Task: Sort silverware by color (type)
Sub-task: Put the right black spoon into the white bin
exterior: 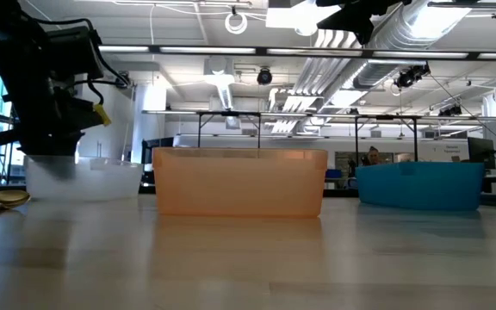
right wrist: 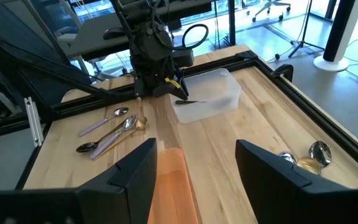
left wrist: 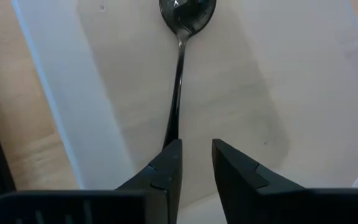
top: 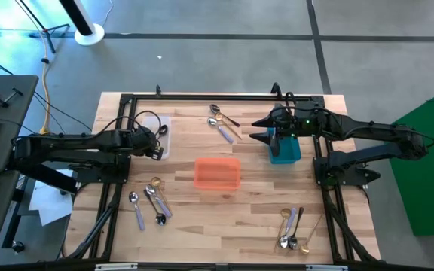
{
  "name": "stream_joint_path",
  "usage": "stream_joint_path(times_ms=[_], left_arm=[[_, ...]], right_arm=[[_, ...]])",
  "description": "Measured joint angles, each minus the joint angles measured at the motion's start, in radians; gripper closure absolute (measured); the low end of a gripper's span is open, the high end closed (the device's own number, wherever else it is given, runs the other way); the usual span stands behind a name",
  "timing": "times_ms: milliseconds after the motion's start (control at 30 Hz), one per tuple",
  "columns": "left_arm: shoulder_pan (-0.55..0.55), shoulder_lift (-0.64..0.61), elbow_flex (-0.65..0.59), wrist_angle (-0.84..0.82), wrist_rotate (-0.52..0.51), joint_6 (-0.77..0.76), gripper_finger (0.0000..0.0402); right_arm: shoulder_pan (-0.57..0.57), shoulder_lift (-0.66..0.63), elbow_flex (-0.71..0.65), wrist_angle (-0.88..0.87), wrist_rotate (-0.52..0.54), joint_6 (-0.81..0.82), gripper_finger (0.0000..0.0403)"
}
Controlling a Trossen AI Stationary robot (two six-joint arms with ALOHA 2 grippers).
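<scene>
Starting at the near edge of the surface [top: 255,211]: finding a small bunch of spoons [top: 291,229] on the right side, gold and silver ones with pale handles lying close together, touching or crossing. Noting a second bunch [top: 151,203] on the near left, with a gold bowl, a black one and pale-handled silver ones fanned out side by side.

Moving on to the middle: seeing an orange bin [top: 217,173] standing alone on bare wood, apart from both bunches.

Going a little farther, on the left: looking at a clear bin [top: 166,150] with the left tool [top: 159,143] hanging just over it. Showing, from the wrist, the left tool [left wrist: 194,149] standing open, fingers slightly parted with nothing between them. Spotting a black spoon [left wrist: 179,74] lying flat on the bin floor, bowl pointing away from the fingers, handle end running under one fingertip [left wrist: 169,158]; not clamped.

At about the same depth on the right: finding a teal bin [top: 285,150] with the right tool [top: 261,137] hovering over its inner edge, fingers spread wide and holding nothing.

Ending at the far edge: noting a third bunch of spoons [top: 223,124] between the clear and teal bins, black, gold and pale-handled ones mixed.
</scene>
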Motion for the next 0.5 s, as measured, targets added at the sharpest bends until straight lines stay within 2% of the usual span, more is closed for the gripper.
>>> stream_joint_path(times_ms=[267,500], left_arm=[[0.0,0.0,0.0,0.0,-0.002,0.002,0.027],[0.0,0.0,0.0,0.0,-0.002,0.001,0.0256]], right_arm=[[0.0,0.0,0.0,0.0,0.0,0.0,0.0202],[0.0,0.0,0.0,0.0,0.0,0.0,0.0202]])
